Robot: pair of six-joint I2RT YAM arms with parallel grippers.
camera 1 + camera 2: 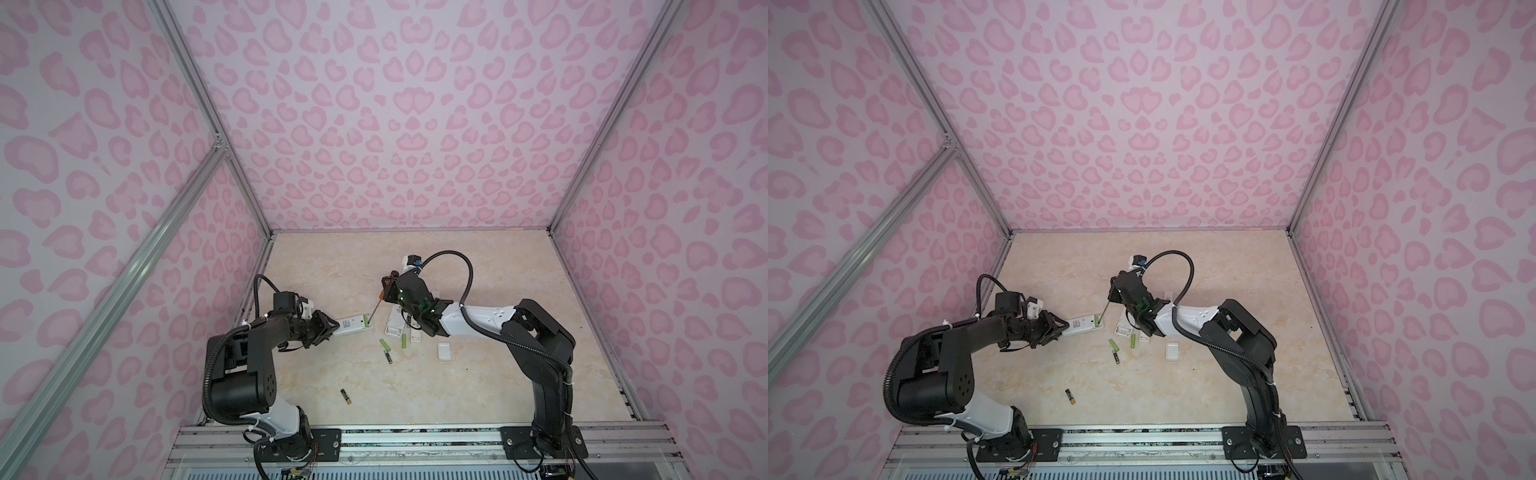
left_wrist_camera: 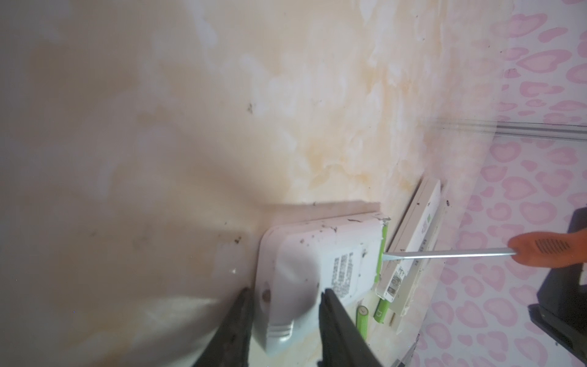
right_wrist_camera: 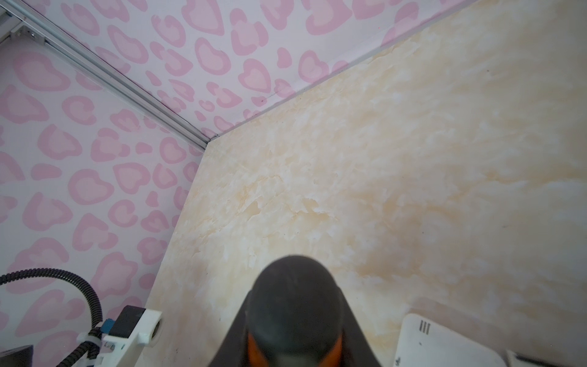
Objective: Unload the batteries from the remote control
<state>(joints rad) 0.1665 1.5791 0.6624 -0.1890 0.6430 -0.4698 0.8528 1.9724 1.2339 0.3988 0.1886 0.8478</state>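
Left wrist view shows our left gripper (image 2: 286, 295) clamping the remote (image 2: 317, 254), so we pry the green battery (image 2: 382, 251) up gently with the screwdriver (image 2: 444, 253) gripped by our right gripper (image 1: 387, 287)

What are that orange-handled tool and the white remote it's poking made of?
The screwdriver: handle looks like matt orange plastic or rubber with black print; shaft is bright, silvery, probably steel. The remote: smooth white plastic, judging by its moulded rounded shell, slightly glossy, dirt-specked.

Both top views look steeply down from high onto the beige marbled tabletop (image 1: 457, 395). Wrist cameras sit close behind the left pincer (image 2: 286, 292) and right pincer (image 3: 293, 343), sharing that tabletop.
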